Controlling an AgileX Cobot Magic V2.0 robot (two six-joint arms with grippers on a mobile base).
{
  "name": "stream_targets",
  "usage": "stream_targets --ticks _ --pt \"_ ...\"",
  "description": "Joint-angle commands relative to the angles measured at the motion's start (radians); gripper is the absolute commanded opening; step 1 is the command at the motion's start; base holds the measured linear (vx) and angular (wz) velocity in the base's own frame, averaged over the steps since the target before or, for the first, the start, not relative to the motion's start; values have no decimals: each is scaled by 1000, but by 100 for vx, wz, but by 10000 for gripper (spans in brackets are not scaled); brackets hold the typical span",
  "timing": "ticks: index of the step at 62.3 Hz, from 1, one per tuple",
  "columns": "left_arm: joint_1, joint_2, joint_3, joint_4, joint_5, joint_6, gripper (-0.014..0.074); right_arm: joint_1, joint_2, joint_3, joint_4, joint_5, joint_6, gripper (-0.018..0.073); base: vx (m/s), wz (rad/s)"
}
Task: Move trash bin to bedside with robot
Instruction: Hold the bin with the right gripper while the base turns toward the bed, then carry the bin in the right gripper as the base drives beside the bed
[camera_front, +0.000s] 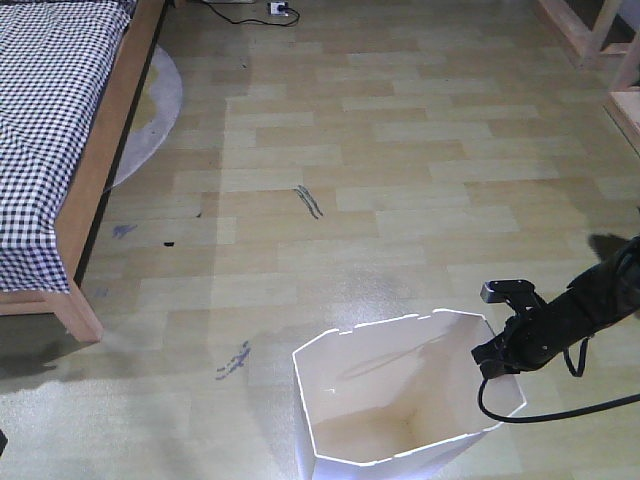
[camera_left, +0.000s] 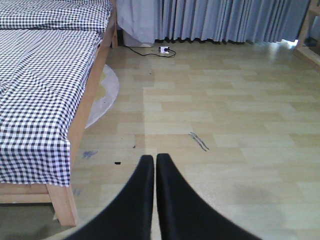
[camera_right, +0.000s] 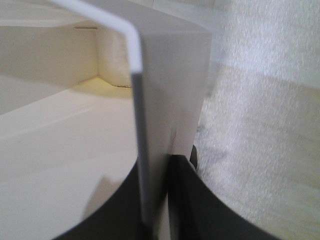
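Observation:
The white faceted trash bin (camera_front: 400, 400) is held up off the floor at the bottom centre of the front view, cream inside. My right gripper (camera_front: 497, 352) is shut on its right rim; in the right wrist view the thin bin wall (camera_right: 150, 125) runs between the two black fingers (camera_right: 192, 200). The bed (camera_front: 60, 130) with gingham bedding and light wooden frame lies at the far left, well apart from the bin. My left gripper (camera_left: 155, 160) is shut and empty, pointing over bare floor beside the bed (camera_left: 45, 100).
A wooden bed post (camera_front: 85, 320) stands at the left. A grey round rug (camera_front: 150, 110) lies by the bed. A power strip with cable (camera_front: 278, 10) sits at the far wall. Wooden furniture legs (camera_front: 590, 40) stand at the top right. Dark scuffs (camera_front: 310, 200) mark the floor.

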Motion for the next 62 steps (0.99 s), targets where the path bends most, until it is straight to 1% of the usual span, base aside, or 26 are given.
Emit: stream_targets --ticks 1,39,62 --pt "-1 18 3 -2 -73 -4 -6 -3 -74 -6 37 160 -3 -1 32 11" --pt "-1 18 3 -2 -73 -4 -6 -3 -74 -6 37 160 -3 -1 34 11" --pt "-1 18 3 -2 -73 -4 -6 -3 -74 -6 37 159 -3 -1 34 4"
